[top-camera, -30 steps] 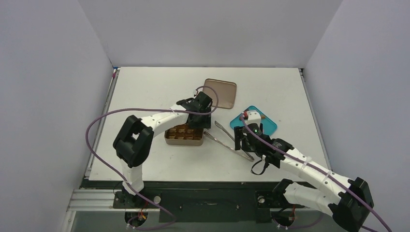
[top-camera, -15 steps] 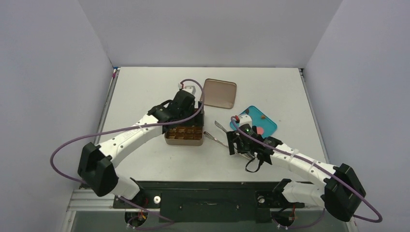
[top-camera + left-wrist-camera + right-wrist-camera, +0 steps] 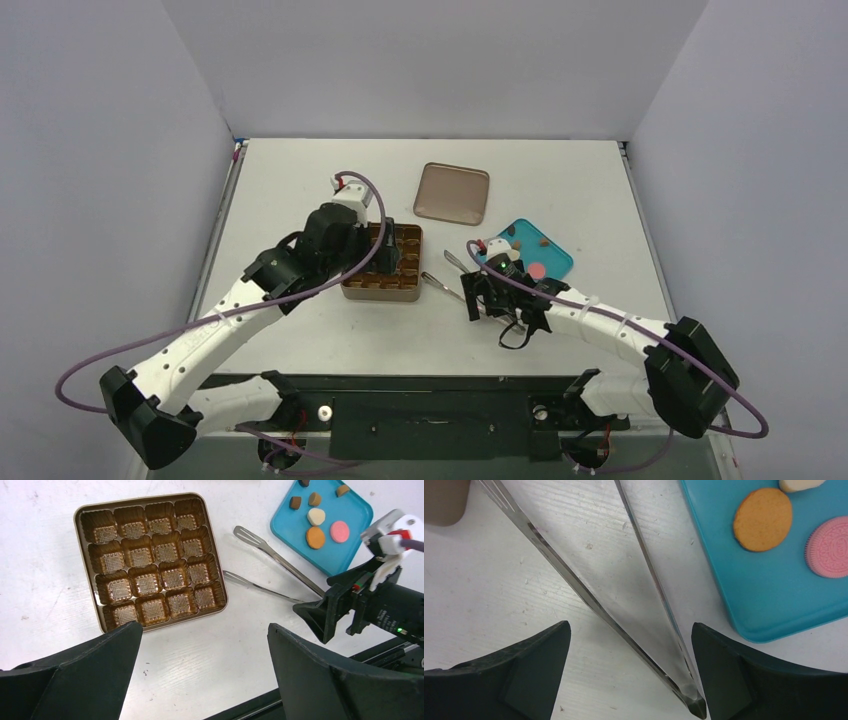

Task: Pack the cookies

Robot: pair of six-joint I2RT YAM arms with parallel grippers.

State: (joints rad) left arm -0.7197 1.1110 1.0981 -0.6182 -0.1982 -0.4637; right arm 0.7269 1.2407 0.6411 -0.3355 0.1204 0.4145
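Packing has not begun; you are at the step of picking up the tool. Your left fingers stand spread wide and hold nothing, hovering above the near-left side of the tin, which sits open on the counter with every cell bare. Just right of it the tongs lie flat, their tips toward the tin and their joined end toward you. Your right fingers are also wide apart and hold nothing, straddling the tongs near that joined end. Furthest right, the cookies all lie on the teal plate: orange round, pink round, a cream one and some brown bits.

Next, I judge, you lower the right fingers and close across both tong arms without pinching them fully shut, so the tips can open over a cookie.

Against a second ago, your left arm has risen and moved left from the tin's far-right corner. Your right wrist has come down closer to the tongs. Both pairs of fingers have widened.
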